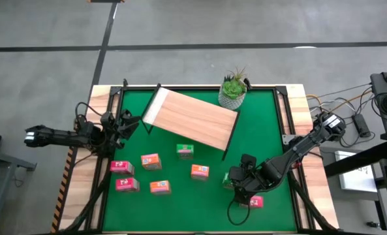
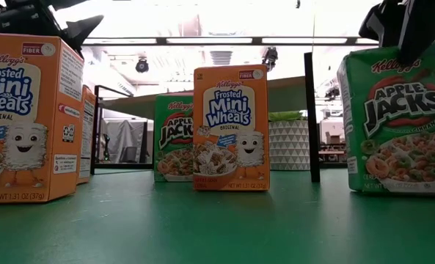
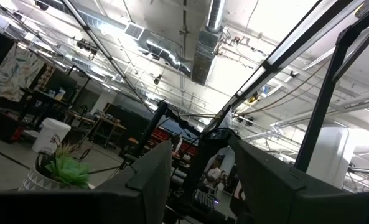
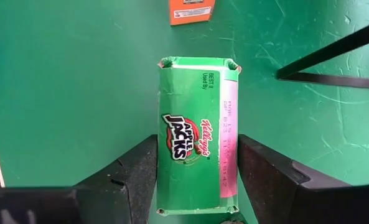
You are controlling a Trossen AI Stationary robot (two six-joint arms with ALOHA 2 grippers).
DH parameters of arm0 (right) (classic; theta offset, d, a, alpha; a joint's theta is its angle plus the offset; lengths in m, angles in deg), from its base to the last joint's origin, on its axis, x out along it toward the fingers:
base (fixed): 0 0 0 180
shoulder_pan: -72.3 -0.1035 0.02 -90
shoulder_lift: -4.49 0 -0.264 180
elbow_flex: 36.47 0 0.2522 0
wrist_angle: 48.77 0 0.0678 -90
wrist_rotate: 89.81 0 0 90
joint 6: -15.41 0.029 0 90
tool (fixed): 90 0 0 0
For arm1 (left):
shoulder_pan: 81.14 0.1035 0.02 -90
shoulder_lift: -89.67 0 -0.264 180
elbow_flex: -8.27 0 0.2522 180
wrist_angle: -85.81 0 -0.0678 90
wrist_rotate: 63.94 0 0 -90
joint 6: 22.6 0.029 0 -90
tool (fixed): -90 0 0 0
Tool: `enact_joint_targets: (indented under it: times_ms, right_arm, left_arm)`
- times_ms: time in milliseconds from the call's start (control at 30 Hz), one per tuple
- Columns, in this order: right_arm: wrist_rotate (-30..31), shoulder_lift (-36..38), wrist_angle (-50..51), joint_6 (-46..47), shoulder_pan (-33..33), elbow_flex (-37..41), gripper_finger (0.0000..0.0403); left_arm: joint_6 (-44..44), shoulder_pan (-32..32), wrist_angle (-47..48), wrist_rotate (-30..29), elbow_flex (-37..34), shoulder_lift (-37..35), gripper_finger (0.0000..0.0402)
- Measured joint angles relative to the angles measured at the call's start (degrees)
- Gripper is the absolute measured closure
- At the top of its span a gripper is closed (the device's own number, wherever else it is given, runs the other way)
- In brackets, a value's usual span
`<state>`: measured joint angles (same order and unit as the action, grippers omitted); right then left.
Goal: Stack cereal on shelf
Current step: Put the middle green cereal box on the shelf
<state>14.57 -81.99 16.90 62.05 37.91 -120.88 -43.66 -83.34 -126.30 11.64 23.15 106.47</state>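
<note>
Small cereal boxes stand on the green mat: pink ones [image 1: 151, 160], orange ones [image 1: 200, 171] and a green one [image 1: 185, 151]. The light-wood shelf [image 1: 193, 117] stands on thin black legs at the far middle, set askew. My right gripper [image 4: 198, 140] points steeply down over another green cereal box [image 1: 228, 180] near the right front, shut on it. That box [image 2: 397, 117] stands upright on its bottom. My left gripper [image 1: 129, 123] waits at the table's left, tipped upward and open, with nothing between its fingers [image 3: 153, 168]. My right gripper pinches the green box near its top end [image 4: 165, 155], one finger on each broad face. The fingers [image 4: 262, 171] come from above, slanting down, and lie on either side of the box's narrow top. The box stays upright with its bottom on the mat.
A potted plant [image 1: 233, 91] stands at the shelf's far right corner. A pink box [image 1: 256, 202] lies just in front of my right gripper. Several boxes cluster left of centre [image 1: 126, 185]. Black frame posts [image 2: 312, 117] rise beside the shelf.
</note>
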Motion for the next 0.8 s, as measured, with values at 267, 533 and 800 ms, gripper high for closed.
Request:
enact_joint_targets:
  times_ms: [267, 533, 800]
  right_arm:
    - [-0.35, 0.06, 0.01, -0.1, 0.02, 0.0, 0.0218]
    - [-1.54, 0.44, 0.04, -1.77, 0.02, -3.93, 0.022]
    - [0.69, 0.46, 0.03, -7.16, 0.6, -12.05, 0.0221]
  left_arm:
    - [0.0, -0.02, 0.0, 0.0, 0.0, 0.0, 0.0239]
    - [0.0, -0.02, -0.3, 0.0, 0.0, 0.0, 0.0239]
    - [-0.01, -0.01, -0.5, -0.01, 0.0, 0.0, 0.0239]
